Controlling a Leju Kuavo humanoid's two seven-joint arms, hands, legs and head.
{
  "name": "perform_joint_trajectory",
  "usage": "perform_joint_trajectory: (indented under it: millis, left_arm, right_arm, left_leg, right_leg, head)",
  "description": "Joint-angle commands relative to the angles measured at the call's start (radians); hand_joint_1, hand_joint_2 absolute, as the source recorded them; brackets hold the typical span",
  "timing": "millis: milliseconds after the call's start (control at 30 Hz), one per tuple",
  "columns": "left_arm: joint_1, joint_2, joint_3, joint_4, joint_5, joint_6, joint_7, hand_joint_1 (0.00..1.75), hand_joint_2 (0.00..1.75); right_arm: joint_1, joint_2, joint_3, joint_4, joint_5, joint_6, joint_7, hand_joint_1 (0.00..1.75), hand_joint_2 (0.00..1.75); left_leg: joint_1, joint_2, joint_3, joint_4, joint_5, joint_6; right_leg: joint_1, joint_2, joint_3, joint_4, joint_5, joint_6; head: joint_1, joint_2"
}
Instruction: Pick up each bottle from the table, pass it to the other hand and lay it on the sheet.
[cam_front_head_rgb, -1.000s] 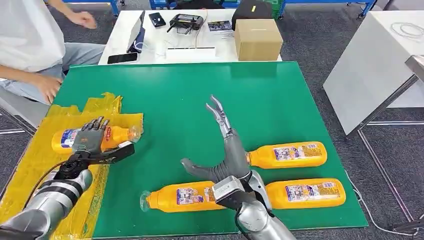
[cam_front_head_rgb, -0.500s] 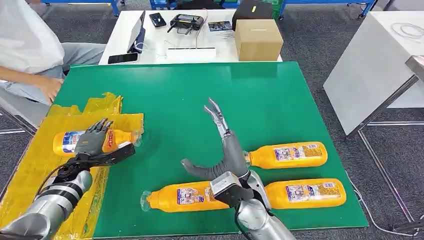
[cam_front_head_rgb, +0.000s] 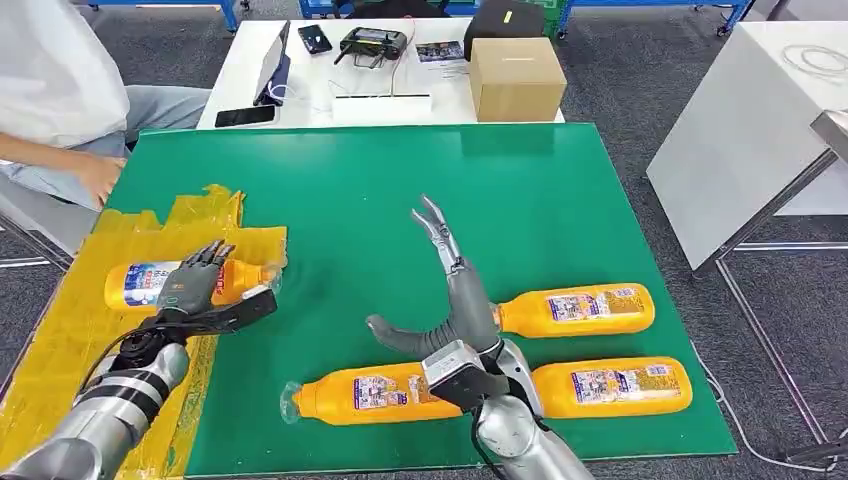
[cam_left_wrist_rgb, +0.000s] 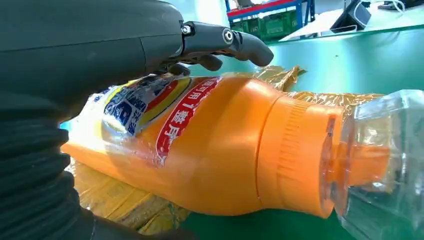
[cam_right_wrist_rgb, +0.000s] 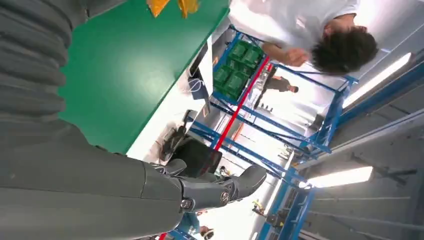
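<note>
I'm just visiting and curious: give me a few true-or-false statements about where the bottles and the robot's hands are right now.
1. One orange bottle lies on the yellow sheet. True.
2. Three bottles lie on the green mat. True.
3. The right hand grips a bottle. False: it is open, holding nothing.
4. The cardboard box sits on the green mat. False: it sits on the white table behind.
5. The left hand is over the bottle on the sheet. True.

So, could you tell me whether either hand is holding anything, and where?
The left hand lies over the bottle on the sheet; it is open, holding nothing. The right hand holds nothing.
</note>
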Motion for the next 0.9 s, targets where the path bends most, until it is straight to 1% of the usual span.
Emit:
perform_joint_trajectory:
  millis: [33, 133, 300, 400, 500, 533, 567, 633, 667, 700, 767, 800, 833, 900]
  left_arm:
    - [0.016, 0.018, -0.043, -0.126, -0.004, -0.028, 0.041, 0.00, 1.75]
    - [0.036, 0.030, -0.050, -0.205, 0.002, -0.045, 0.053, 0.00, 1.75]
    - [0.148, 0.045, 0.010, -0.448, 0.206, -0.091, -0.053, 0.00, 1.75]
    - [0.198, 0.046, 0.037, -0.543, 0.240, -0.085, -0.067, 0.00, 1.75]
    - [0.222, 0.032, 0.054, -0.580, 0.229, -0.056, -0.071, 0.00, 1.75]
    - [0.223, 0.030, 0.054, -0.582, 0.223, -0.050, -0.070, 0.00, 1.75]
    - [0.225, 0.020, 0.060, -0.582, 0.220, -0.042, -0.072, 0.00, 1.75]
    - [0.225, 0.020, 0.060, -0.582, 0.220, -0.042, -0.072, 0.00, 1.75]
    - [0.226, 0.017, 0.060, -0.581, 0.217, -0.037, -0.074, 0.00, 1.75]
    - [0.229, 0.015, 0.062, -0.584, 0.229, -0.042, -0.086, 0.00, 1.75]
    - [0.241, 0.002, 0.074, -0.604, 0.338, -0.091, -0.157, 0.00, 1.75]
    - [0.250, -0.001, 0.083, -0.616, 0.361, -0.102, -0.169, 0.00, 1.75]
    - [0.264, -0.020, 0.105, -0.644, 0.469, -0.143, -0.226, 0.00, 1.75]
    - [0.271, -0.026, 0.106, -0.659, 0.479, -0.142, -0.231, 0.00, 1.75]
  right_arm:
    - [-0.008, -0.016, -0.032, 0.034, 0.023, 0.005, 0.015, 0.00, 1.75]
    - [-0.002, -0.023, -0.034, 0.031, 0.046, 0.016, 0.027, 0.00, 1.75]
    - [-0.012, -0.103, 0.051, 0.039, 0.209, 0.134, 0.071, 0.00, 1.75]
    - [0.001, -0.128, 0.083, 0.043, 0.249, 0.172, 0.062, 0.00, 1.75]
    - [0.011, -0.144, 0.099, 0.053, 0.276, 0.190, 0.064, 0.00, 1.75]
    - [0.012, -0.146, 0.101, 0.056, 0.281, 0.191, 0.064, 0.00, 1.75]
    - [0.013, -0.151, 0.105, 0.066, 0.291, 0.200, 0.069, 0.00, 1.75]
    - [0.013, -0.151, 0.105, 0.066, 0.291, 0.200, 0.069, 0.00, 1.75]
    - [0.010, -0.156, 0.111, 0.077, 0.298, 0.208, 0.072, 0.00, 1.75]
    - [0.003, -0.166, 0.125, 0.085, 0.315, 0.234, 0.091, 0.00, 1.75]
    - [-0.023, -0.190, 0.165, 0.126, 0.346, 0.276, 0.111, 0.00, 1.75]
    - [-0.039, -0.199, 0.186, 0.154, 0.355, 0.289, 0.112, 0.00, 1.75]
    - [-0.058, -0.206, 0.215, 0.191, 0.361, 0.302, 0.111, 0.00, 1.75]
    - [-0.070, -0.210, 0.235, 0.221, 0.361, 0.305, 0.110, 0.00, 1.75]
  left_leg:
    - [0.001, 0.000, 0.001, 0.000, 0.000, 0.000]
    - [0.001, 0.000, 0.000, 0.000, -0.001, 0.000]
    - [0.001, 0.001, 0.000, 0.000, -0.001, 0.000]
    - [0.001, 0.001, 0.000, 0.000, -0.001, 0.000]
    - [0.001, 0.002, 0.002, -0.001, -0.003, 0.000]
    - [0.001, 0.001, -0.002, 0.000, -0.001, 0.000]
    - [0.001, 0.000, 0.000, -0.001, -0.002, 0.000]
    - [0.001, 0.000, -0.002, 0.000, -0.001, 0.000]
    - [0.002, 0.001, 0.002, -0.001, -0.002, 0.000]
    - [0.000, 0.000, -0.002, -0.001, -0.001, 0.000]
    - [0.001, 0.000, 0.000, -0.001, -0.001, 0.000]
    - [0.001, 0.001, -0.001, -0.001, -0.001, 0.000]
    - [0.000, 0.001, -0.001, -0.001, -0.001, 0.000]
    - [0.001, 0.001, 0.000, -0.001, -0.001, 0.000]
  right_leg:
    - [0.001, 0.000, 0.001, -0.001, 0.000, 0.000]
    - [0.001, 0.000, 0.000, -0.001, 0.000, 0.000]
    - [0.001, 0.001, 0.000, -0.001, 0.000, 0.000]
    - [0.001, 0.002, 0.000, -0.002, 0.000, 0.000]
    - [0.001, 0.003, 0.003, -0.003, -0.001, -0.001]
    - [0.001, 0.001, -0.001, -0.002, 0.000, 0.000]
    - [0.001, 0.001, 0.001, -0.002, -0.001, -0.001]
    - [0.001, 0.000, -0.001, -0.002, 0.000, 0.000]
    - [0.002, 0.001, 0.003, -0.003, -0.001, -0.001]
    - [0.000, 0.000, -0.001, -0.002, 0.000, 0.000]
    - [0.001, 0.001, 0.000, -0.002, 0.000, -0.001]
    - [0.001, 0.001, 0.000, -0.002, 0.000, -0.001]
    - [0.000, 0.001, -0.001, -0.002, 0.000, 0.000]
    - [0.001, 0.002, 0.000, -0.003, 0.000, 0.000]
  head:
    - [0.000, 0.000]
    - [0.000, 0.000]
    - [0.000, 0.000]
    - [0.000, 0.000]
    - [0.000, 0.000]
    - [0.000, 0.000]
    - [0.000, 0.000]
    - [0.000, 0.000]
    - [0.000, 0.000]
    - [0.000, 0.000]
    - [0.000, 0.000]
    - [0.000, 0.000]
    - [0.000, 0.000]
    - [0.000, 0.000]
